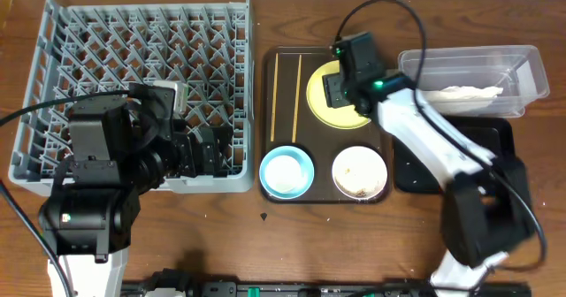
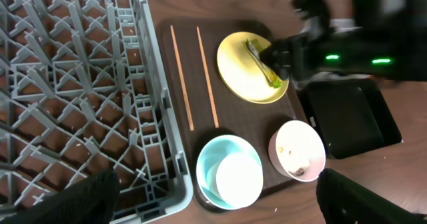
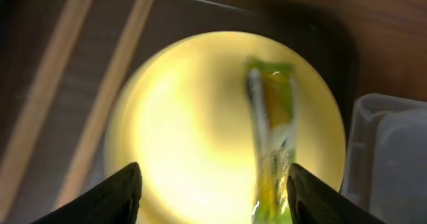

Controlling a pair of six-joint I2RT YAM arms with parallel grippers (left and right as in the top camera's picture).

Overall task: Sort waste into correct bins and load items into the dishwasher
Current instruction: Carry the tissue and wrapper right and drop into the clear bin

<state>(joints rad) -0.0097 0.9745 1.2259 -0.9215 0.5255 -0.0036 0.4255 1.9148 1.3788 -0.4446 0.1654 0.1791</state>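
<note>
My right gripper (image 3: 213,176) hangs open just above the yellow plate (image 1: 317,98), with the green-and-yellow wrapper (image 3: 272,137) lying on the plate between its fingers, close to the right one. Two chopsticks (image 1: 287,89) lie on the brown tray left of the plate. The blue bowl (image 1: 286,171) and the white bowl (image 1: 360,173), which has rice scraps in it, stand at the tray's front. A napkin (image 1: 464,94) lies in the clear tub (image 1: 522,72). My left gripper (image 2: 217,207) is wide open and empty over the grey dish rack's (image 1: 133,67) near right corner.
The brown serving tray (image 1: 323,147) sits between the rack and the bins. The black tray (image 1: 460,156) lies in front of the clear tub, partly under my right arm (image 1: 424,138). Bare wooden table runs along the front edge.
</note>
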